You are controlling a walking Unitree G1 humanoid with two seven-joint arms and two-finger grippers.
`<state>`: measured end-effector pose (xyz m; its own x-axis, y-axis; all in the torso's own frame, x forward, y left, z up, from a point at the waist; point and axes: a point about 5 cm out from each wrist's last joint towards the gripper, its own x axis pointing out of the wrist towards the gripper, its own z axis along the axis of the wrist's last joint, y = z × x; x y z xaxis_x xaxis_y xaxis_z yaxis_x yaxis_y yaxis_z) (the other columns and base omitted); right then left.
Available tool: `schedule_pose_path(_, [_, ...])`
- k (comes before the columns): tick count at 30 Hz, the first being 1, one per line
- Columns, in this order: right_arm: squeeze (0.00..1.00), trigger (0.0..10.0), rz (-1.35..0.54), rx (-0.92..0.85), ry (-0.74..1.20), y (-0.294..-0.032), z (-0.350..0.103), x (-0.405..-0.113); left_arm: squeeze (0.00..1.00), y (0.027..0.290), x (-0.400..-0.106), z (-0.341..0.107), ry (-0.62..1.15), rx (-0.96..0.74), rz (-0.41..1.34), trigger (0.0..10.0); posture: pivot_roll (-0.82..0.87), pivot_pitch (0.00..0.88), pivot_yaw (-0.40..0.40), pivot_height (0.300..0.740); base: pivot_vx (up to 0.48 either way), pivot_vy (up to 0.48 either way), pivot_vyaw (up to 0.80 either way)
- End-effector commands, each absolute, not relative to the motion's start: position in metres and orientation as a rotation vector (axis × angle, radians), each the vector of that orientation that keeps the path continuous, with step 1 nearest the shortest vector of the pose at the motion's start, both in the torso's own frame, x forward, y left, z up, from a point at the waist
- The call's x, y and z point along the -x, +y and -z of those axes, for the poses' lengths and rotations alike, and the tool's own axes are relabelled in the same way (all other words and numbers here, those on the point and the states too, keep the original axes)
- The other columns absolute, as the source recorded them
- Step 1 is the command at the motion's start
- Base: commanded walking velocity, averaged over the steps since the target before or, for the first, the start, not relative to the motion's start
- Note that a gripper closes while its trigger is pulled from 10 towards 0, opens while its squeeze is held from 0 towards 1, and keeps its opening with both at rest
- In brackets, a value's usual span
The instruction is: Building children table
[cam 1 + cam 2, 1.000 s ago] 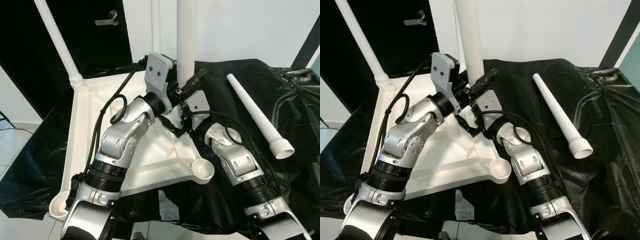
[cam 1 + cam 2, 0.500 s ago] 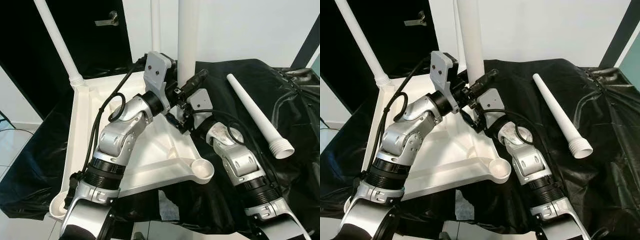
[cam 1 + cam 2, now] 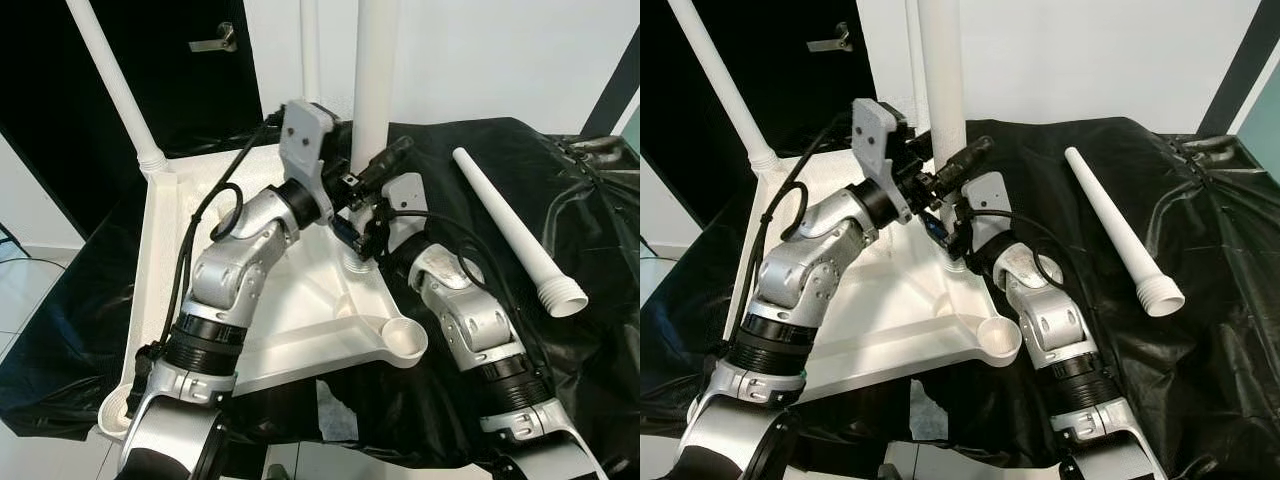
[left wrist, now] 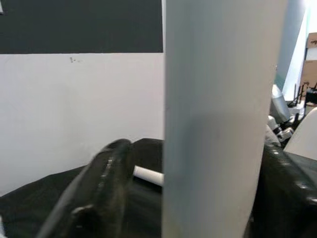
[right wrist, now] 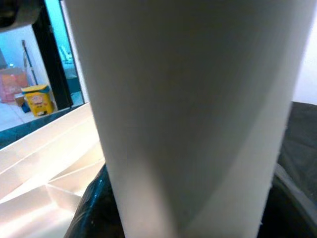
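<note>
left eye view: an upturned white tabletop (image 3: 290, 310) lies on black plastic sheeting (image 3: 600, 300) with its underside up. 2 white legs stand in its corners: the far-left leg (image 3: 115, 85) and a thin back leg (image 3: 311, 45). the near upright leg (image 3: 374, 80) is held up, not in a corner. the front corner socket (image 3: 405, 338) has no leg in it. a loose leg (image 3: 515, 232) lies flat on the sheeting to the robot's right, well apart from the tabletop, threaded end toward the robot. the left gripper (image 3: 378, 168) and the right gripper (image 3: 362, 235) both meet at the base of the near upright leg, the left one just above the right

right eye view: same layout; the left gripper's black fingers (image 3: 965, 155) lie against the near upright leg, and the right wrist sits just below them at the tabletop rim

left wrist view: the near upright leg stands between the 2 fingers, 1 on each side of it; the fingers are open around the leg, not clamped on it. the loose leg shows small behind, on the sheeting

right wrist view: the near upright leg is right up against the camera, with the tabletop ribs beside it; i cannot tell whether this gripper is gripping or apart
</note>
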<state>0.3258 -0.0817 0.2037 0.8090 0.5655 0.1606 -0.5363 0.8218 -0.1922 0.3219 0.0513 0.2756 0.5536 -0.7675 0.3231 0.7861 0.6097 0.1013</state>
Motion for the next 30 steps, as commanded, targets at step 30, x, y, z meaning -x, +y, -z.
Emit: schedule_pose_path(30, [0.0, 10.0, -0.337, 0.002, -0.144, -0.118, -0.191, -0.333, 0.0, 0.091, -0.298, -0.248, -0.285, -0.02, 0.923, 10.0, 0.06, 0.0, 0.035, 0.74, 0.0, 0.0, 0.0])
